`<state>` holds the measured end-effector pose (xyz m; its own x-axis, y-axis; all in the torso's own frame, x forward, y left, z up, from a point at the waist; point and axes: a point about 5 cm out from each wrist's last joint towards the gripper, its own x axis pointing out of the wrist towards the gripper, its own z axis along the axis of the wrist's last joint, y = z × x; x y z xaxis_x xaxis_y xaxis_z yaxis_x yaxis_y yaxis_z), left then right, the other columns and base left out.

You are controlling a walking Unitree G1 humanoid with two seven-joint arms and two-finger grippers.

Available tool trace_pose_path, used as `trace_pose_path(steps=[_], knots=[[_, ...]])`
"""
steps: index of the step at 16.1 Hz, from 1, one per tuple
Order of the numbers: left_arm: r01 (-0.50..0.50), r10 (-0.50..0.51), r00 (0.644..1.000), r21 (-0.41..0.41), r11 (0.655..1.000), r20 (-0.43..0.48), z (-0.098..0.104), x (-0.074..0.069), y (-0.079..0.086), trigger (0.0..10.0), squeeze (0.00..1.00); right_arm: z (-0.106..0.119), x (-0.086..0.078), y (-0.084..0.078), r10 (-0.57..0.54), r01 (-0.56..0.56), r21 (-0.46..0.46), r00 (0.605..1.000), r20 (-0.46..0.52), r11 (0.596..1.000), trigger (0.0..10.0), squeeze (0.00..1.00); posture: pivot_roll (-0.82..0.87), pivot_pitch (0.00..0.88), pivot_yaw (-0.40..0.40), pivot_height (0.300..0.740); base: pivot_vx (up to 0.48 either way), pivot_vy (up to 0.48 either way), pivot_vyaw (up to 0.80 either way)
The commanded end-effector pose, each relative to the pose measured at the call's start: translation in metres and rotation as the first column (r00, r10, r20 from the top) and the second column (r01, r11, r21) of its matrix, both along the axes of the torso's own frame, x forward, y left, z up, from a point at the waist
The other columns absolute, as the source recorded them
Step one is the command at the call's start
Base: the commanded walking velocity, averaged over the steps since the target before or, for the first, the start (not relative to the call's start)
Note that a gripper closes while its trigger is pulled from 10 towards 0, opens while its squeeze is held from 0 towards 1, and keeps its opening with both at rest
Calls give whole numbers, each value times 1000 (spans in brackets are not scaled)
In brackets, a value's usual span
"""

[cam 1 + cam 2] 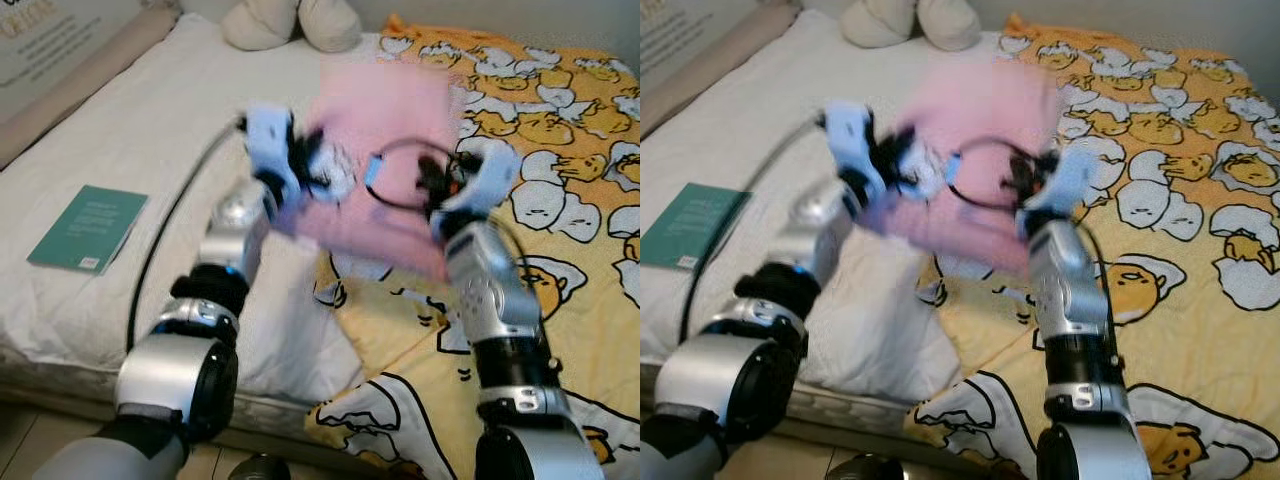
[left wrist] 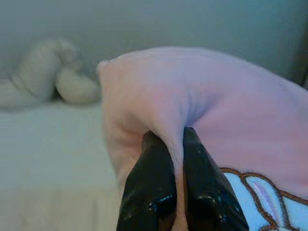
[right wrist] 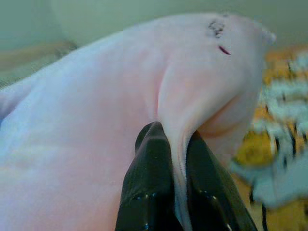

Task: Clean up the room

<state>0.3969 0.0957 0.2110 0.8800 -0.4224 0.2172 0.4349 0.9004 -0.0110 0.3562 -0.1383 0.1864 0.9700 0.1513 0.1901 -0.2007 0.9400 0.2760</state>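
Green book lies on the white bed at my left. Left claw clenched on a fold of the pink pillow; right claw likewise pinching it. Pillow held up between both, above the yellow duvet. Head views blurred.

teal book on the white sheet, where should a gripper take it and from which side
Both grippers are busy: the left gripper and right gripper each pinch the pink pillow. The teal book lies flat and closed on the white sheet, so a top pinch probably won't work. Likely best: the left gripper takes the book's edge nearest the robot, coming in low.
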Motion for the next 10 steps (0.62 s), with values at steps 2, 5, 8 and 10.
trace_pose_path(steps=[2, 5, 8, 10], knots=[[-46, 47, 997, -13, 999, 58, 16, 2, 5, 10000, 0, 3, -2, 0, -28, 29, -48, 999, 23, 998, 10000, 0, -44, 0, 1, 740, 0, 0, 0], [-106, 104, 994, 34, 994, 34, 6, 2, 12, 10000, 0, -18, -7, -3, -45, 42, -62, 998, -40, 997, 10000, 0, -48, 0, 3, 740, 0, 472, 0], [-127, 125, 992, 55, 990, 30, -1, 0, 11, 10000, 0, -29, -12, -5, -54, 48, -93, 996, -68, 995, 10000, 0, -51, 0, 1, 740, 0, 472, 0], [-100, 100, 995, -6, 995, 10, -5, -2, 8, 10000, 0, -30, -11, -6, -52, 44, -112, 996, -73, 993, 10000, 0, -51, 0, 0, 740, 0, 480, 0]])
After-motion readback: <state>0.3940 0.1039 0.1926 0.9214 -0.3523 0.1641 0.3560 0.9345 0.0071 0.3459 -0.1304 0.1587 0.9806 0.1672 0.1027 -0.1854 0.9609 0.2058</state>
